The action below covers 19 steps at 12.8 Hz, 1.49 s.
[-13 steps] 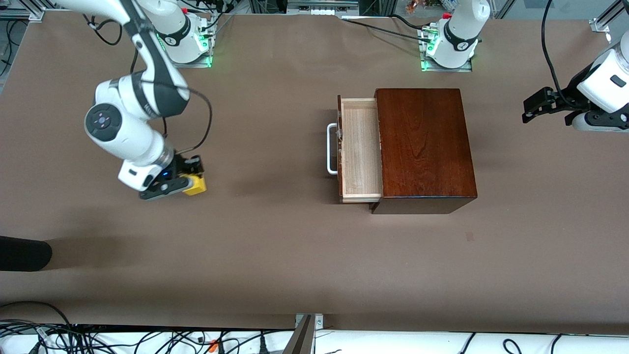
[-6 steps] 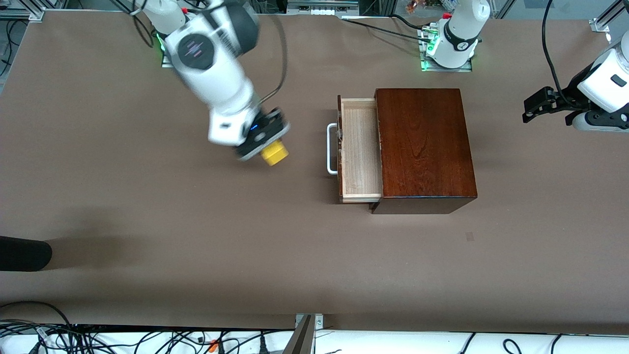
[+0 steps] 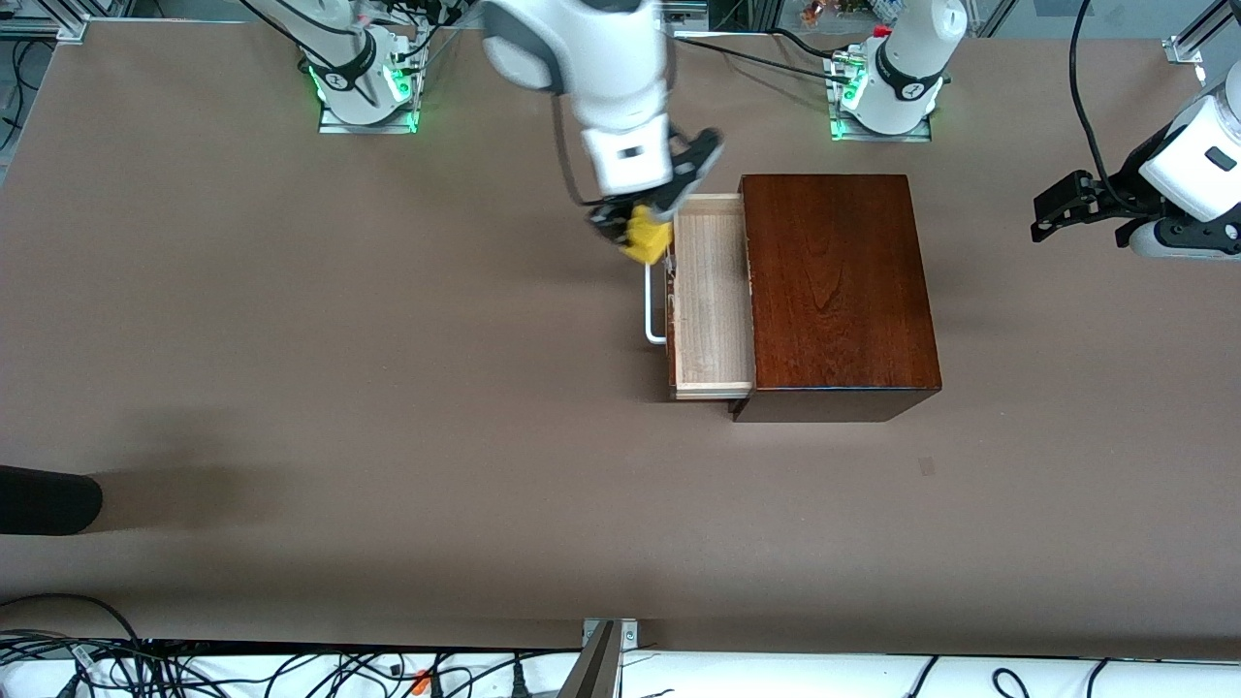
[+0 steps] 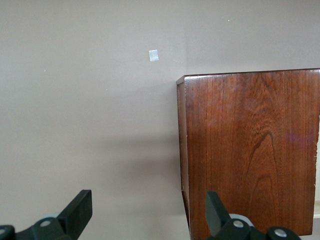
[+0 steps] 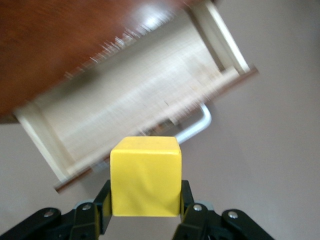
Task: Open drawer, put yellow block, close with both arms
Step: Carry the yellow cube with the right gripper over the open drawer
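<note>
Overhead, the right gripper hung in the air above the drawer's dark front and white handle, jaws pinched on the yellow block. The block sat squarely between the two black fingers in the right wrist view, with the pale tray beneath it.

The drawer stood pulled out of the wooden box, toward the right arm's end of the table; the tray held nothing visible.

The left gripper waited in the air over bare table toward the left arm's end, well apart from the box. Its jaws were spread wide, nothing between them. In the left wrist view one finger showed over the table, the other before the box's glossy side.

A small pale patch lay on the table, nearer the front camera than the box.
</note>
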Motion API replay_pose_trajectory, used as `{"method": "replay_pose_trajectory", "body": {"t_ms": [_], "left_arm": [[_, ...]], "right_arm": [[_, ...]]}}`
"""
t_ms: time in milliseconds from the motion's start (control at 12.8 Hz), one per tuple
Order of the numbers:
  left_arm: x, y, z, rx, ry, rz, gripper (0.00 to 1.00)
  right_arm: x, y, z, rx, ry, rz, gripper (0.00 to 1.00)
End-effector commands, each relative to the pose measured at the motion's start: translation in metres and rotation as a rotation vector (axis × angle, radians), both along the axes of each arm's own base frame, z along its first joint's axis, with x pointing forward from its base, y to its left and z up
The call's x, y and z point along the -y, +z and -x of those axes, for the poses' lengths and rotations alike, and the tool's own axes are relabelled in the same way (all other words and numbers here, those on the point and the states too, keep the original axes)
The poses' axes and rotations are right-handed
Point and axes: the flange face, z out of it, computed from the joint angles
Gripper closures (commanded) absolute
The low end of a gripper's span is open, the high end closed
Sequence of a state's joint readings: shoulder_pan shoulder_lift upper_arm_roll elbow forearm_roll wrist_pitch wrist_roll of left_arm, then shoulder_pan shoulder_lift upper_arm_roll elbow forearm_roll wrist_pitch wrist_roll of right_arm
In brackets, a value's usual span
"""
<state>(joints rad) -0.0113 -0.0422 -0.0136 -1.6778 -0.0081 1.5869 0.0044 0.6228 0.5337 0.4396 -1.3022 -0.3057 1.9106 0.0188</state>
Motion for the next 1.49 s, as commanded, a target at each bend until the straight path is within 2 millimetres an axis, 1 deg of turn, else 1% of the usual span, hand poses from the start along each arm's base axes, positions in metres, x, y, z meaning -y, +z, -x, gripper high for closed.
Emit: {"method": "replay_pose_trajectory", "body": {"t_ms": [0,78,313,469,625,782,1016,1173,1329,1407], "left_arm": [[-0.001,0.007,0.004,0.0,-0.018,0.011,0.0],[-0.001,0.007,0.004,0.0,-0.018,0.011,0.0],[0.0,0.007,0.004,0.0,-0.019,0.011,0.0],[0.0,0.007,0.004,0.0,-0.019,0.011,0.0],[0.0,0.008,0.005,0.001,-0.019,0.011,0.0],[0.0,0.008,0.005,0.001,-0.019,0.011,0.0],[0.0,0.008,0.005,0.001,-0.019,0.011,0.0],[0.0,0.008,0.004,0.001,-0.019,0.011,0.0],[0.0,0.008,0.005,0.001,-0.019,0.011,0.0],[0.0,0.007,0.004,0.0,-0.019,0.011,0.0]], "right_arm": [[-0.04,-0.015,-0.006,0.021,0.083,-0.001,0.86],[-0.043,-0.016,-0.007,0.051,0.114,-0.006,0.86],[-0.047,-0.031,-0.011,0.074,0.255,0.013,0.86],[-0.049,-0.048,-0.013,0.07,0.286,0.037,0.86],[-0.055,-0.064,-0.008,0.081,0.349,0.073,0.85],[-0.059,-0.078,-0.003,0.084,0.371,0.101,0.86],[-0.061,-0.101,-0.004,0.081,0.388,0.12,0.85],[-0.066,-0.108,0.0,0.1,0.411,0.136,0.85],[-0.063,-0.119,0.001,0.105,0.429,0.165,0.84],[-0.061,-0.126,-0.002,0.104,0.442,0.178,0.84]]}}
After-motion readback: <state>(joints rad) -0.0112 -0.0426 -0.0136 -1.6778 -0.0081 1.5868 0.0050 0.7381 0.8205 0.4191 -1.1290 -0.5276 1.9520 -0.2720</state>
